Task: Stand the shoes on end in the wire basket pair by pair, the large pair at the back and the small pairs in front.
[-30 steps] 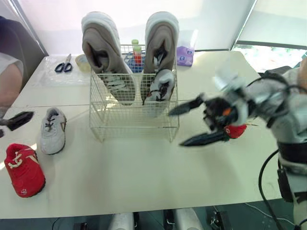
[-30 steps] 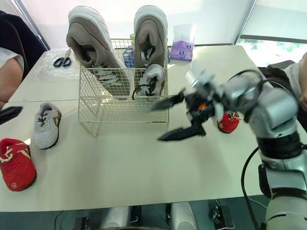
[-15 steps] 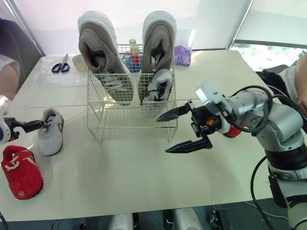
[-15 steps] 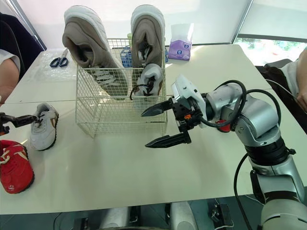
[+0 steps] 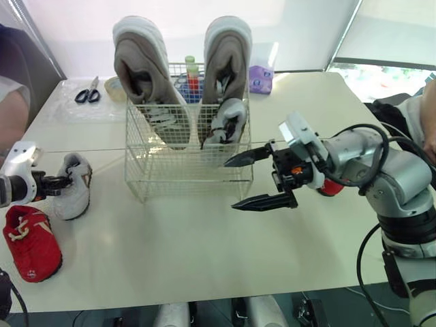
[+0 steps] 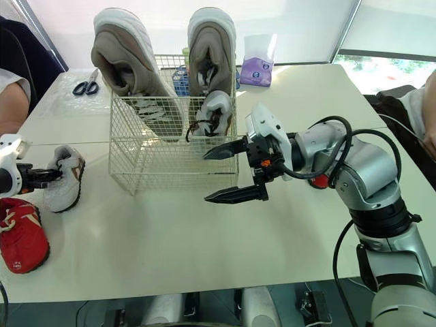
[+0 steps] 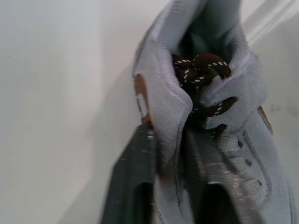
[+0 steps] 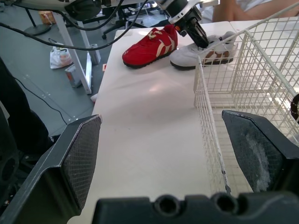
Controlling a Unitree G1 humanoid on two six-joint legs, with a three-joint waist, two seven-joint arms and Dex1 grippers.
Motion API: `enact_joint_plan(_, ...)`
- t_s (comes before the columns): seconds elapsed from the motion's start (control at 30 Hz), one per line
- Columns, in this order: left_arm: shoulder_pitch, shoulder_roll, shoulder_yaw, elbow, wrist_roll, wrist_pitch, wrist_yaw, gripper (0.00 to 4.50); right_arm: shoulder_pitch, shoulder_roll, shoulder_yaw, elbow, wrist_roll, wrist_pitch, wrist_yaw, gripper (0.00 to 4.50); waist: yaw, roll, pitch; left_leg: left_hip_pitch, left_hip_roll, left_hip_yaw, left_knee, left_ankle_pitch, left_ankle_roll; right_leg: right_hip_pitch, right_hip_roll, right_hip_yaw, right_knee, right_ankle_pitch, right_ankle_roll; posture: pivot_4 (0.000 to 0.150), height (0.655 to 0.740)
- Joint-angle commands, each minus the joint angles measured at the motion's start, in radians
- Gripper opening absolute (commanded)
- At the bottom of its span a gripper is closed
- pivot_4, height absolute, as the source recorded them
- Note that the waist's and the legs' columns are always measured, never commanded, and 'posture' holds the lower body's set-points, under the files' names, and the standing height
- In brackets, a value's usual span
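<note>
left wrist view looks along the left gripper's fingers (image 7: 133, 186), which stand one outside and one inside the collar of the loose grey shoe (image 7: 219, 116), the jaws clamped on its side wall beside the brown laces. from the head, the left gripper (image 5: 63, 182) sits at the left side of that shoe (image 5: 75, 197), which lies flat on the worktop (image 5: 204, 259) to the left of the wire basket (image 5: 184, 178) and apart from it. just in front of it, near the worktop's edge, lies a red shoe (image 5: 33, 242) on its sole.

in the basket the two large shoes (image 5: 143, 75) stand on end along the back, heels up, and one small grey shoe (image 5: 228, 122) stands on end in front of the right-hand one. the front left space holds nothing.

the right gripper (image 5: 231, 184) hangs above the worktop just off the basket's front right corner, jaws wide apart, holding nothing. a second red shoe (image 5: 332, 187) lies partly hidden behind that arm.

behind the basket lie scissors (image 5: 87, 93) and a purple pack (image 5: 259, 78).
</note>
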Motion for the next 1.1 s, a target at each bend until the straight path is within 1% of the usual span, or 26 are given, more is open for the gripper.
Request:
enact_joint_plan(0.03, -0.027, 0.002, 0.048, -0.012, 0.019, -0.007, 0.019, 0.04, -0.016, -0.013, -0.039, -0.007, 0.003, -0.009, -0.006, 4.5, 0.0, 0.0, 0.0, 0.0, 0.0, 0.0, 0.0, 0.0, 0.0, 0.0, 0.0, 0.0, 0.001, 0.0, 0.0, 0.15, 0.74)
enact_joint_plan(0.1, -0.044, 0.001, 0.099, -0.017, 0.01, -0.009, 0.058, 0.04, -0.021, -0.015, -0.04, 0.004, -0.002, -0.013, -0.008, 4.5, 0.0, -0.001, 0.0, 0.0, 0.0, 0.0, 0.001, 0.0, 0.0, 0.0, 0.0, 0.0, 0.002, 0.0, 0.0, 0.15, 0.74)
enact_joint_plan(0.17, -0.062, -0.001, 0.149, -0.028, 0.0, 0.006, 0.101, 0.04, -0.026, -0.017, -0.041, 0.014, -0.005, -0.017, -0.008, 4.5, 0.0, -0.006, 0.0, 0.0, 0.0, 0.0, 0.001, 0.0, 0.0, -0.001, -0.001, 0.001, 0.004, 0.0, 0.0, 0.15, 0.74)
enact_joint_plan(0.23, -0.075, -0.005, 0.204, -0.058, -0.01, 0.008, 0.144, 0.04, -0.033, -0.019, -0.044, 0.024, -0.007, -0.02, -0.009, 4.5, -0.001, -0.008, 0.0, 0.0, 0.0, -0.001, 0.002, 0.0, 0.0, -0.002, -0.001, 0.001, 0.006, 0.0, 0.0, 0.15, 0.74)
enact_joint_plan(0.33, -0.098, -0.044, 0.35, -0.175, -0.046, -0.062, 0.252, 0.04, -0.049, -0.024, -0.066, 0.05, -0.002, -0.016, -0.018, 4.5, 0.0, -0.009, 0.0, 0.0, 0.0, -0.001, 0.002, 0.0, 0.0, -0.002, -0.002, 0.001, 0.006, 0.0, 0.0, 0.15, 0.74)
enact_joint_plan(0.4, -0.115, -0.112, 0.485, -0.342, -0.092, -0.163, 0.329, 0.04, -0.06, -0.028, -0.108, 0.067, 0.036, 0.021, -0.035, 4.5, 0.004, -0.01, 0.0, 0.0, 0.0, -0.001, 0.002, 0.0, 0.0, -0.002, -0.002, 0.001, 0.007, 0.0, 0.0, 0.15, 0.74)
enact_joint_plan(0.43, -0.117, -0.139, 0.54, -0.435, -0.129, -0.166, 0.347, 0.04, -0.061, -0.032, -0.137, 0.069, 0.07, 0.051, -0.043, 4.5, 0.006, -0.012, 0.001, 0.0, 0.0, -0.002, 0.003, 0.0, 0.0, -0.002, -0.003, 0.001, 0.007, 0.0, 0.0, 0.15, 0.74)
enact_joint_plan(0.5, -0.092, -0.196, 0.605, -0.658, -0.199, -0.182, 0.358, 0.04, -0.066, -0.034, -0.215, 0.069, 0.178, 0.138, -0.073, 4.5, 0.004, -0.017, 0.0, -0.001, 0.0, -0.002, 0.003, 0.0, 0.0, -0.002, -0.004, 0.001, 0.007, 0.0, 0.0, 0.15, 0.74)
enact_joint_plan(0.53, -0.079, -0.223, 0.62, -0.75, -0.233, -0.184, 0.361, 0.04, -0.069, -0.033, -0.246, 0.07, 0.222, 0.174, -0.091, 4.5, 0.001, -0.017, 0.0, -0.001, 0.0, -0.001, 0.003, 0.0, 0.0, -0.002, -0.004, 0.001, 0.007, 0.0, 0.0, 0.15, 0.74)
enact_joint_plan(0.6, -0.062, -0.278, 0.611, -0.911, -0.268, -0.198, 0.394, 0.04, -0.08, -0.029, -0.288, 0.08, 0.277, 0.224, -0.128, 4.5, 0.001, -0.017, 0.0, -0.001, -0.001, -0.001, 0.003, 0.0, 0.0, -0.001, -0.006, 0.002, 0.006, 0.0, 0.0, 0.15, 0.74)
enact_joint_plan(0.67, -0.057, -0.331, 0.563, -1.056, -0.297, -0.174, 0.462, 0.04, -0.094, -0.026, -0.325, 0.095, 0.343, 0.292, -0.184, 4.5, 0.0, -0.017, 0.0, 0.001, -0.002, 0.0, 0.002, 0.0, 0.0, 0.001, -0.007, 0.002, 0.006, 0.0, 0.0, 0.15, 0.74)
enact_joint_plan(0.73, -0.047, -0.367, 0.527, -1.154, -0.317, -0.158, 0.51, 0.04, -0.097, -0.042, -0.34, 0.098, 0.397, 0.353, -0.203, 4.5, 0.001, -0.017, 0.0, 0.005, -0.002, -0.001, 0.002, 0.0, -0.001, 0.004, -0.006, 0.002, 0.007, 0.0, 0.0, 0.15, 0.74)
enact_joint_plan(0.8, -0.026, -0.418, 0.484, -1.238, -0.314, -0.17, 0.558, 0.04, -0.083, -0.08, -0.312, 0.095, 0.371, 0.364, -0.182, 4.5, 0.001, -0.017, 0.0, 0.008, -0.002, -0.002, 0.002, 0.0, -0.001, 0.007, -0.005, 0.002, 0.008, 0.0, 0.0, 0.15, 0.74)
enact_joint_plan(0.87, 0.002, -0.478, 0.429, -1.296, -0.29, -0.19, 0.611, 0.04, -0.089, -0.084, -0.293, 0.117, 0.344, 0.348, -0.181, 4.5, 0.001, -0.017, 0.0, 0.009, -0.002, -0.002, 0.002, 0.0, -0.001, 0.007, -0.003, 0.003, 0.008, 0.0, 0.0, 0.15, 0.74)
enact_joint_plan(0.97, 0.068, -0.539, 0.33, -1.346, -0.188, -0.27, 0.637, 0.04, -0.105, -0.058, -0.278, 0.144, 0.329, 0.324, -0.188, 4.5, -0.003, -0.017, 0.0, 0.011, -0.001, -0.001, 0.002, 0.0, -0.001, 0.009, -0.001, 0.004, 0.008, 0.0, 0.0, 0.15, 0.74)
enact_joint_plan(1.03, 0.096, -0.598, 0.284, -1.346, -0.169, -0.304, 0.655, 0.04, -0.104, -0.05, -0.262, 0.152, 0.312, 0.305, -0.183, 4.5, 0.0, -0.017, 0.0, 0.011, -0.001, -0.001, 0.001, 0.0, -0.001, 0.009, 0.0, 0.004, 0.008, 0.0, 0.0, 0.15, 0.74)
enact_joint_plan(1.1, 0.124, -0.639, 0.217, -1.325, -0.114, -0.359, 0.652, 0.04, -0.101, -0.048, -0.25, 0.157, 0.293, 0.291, -0.177, 4.5, 0.001, -0.017, 0.0, 0.01, -0.001, -0.002, 0.002, 0.0, -0.001, 0.009, 0.0, 0.004, 0.008, 0.0, 0.0, 0.15, 0.74)
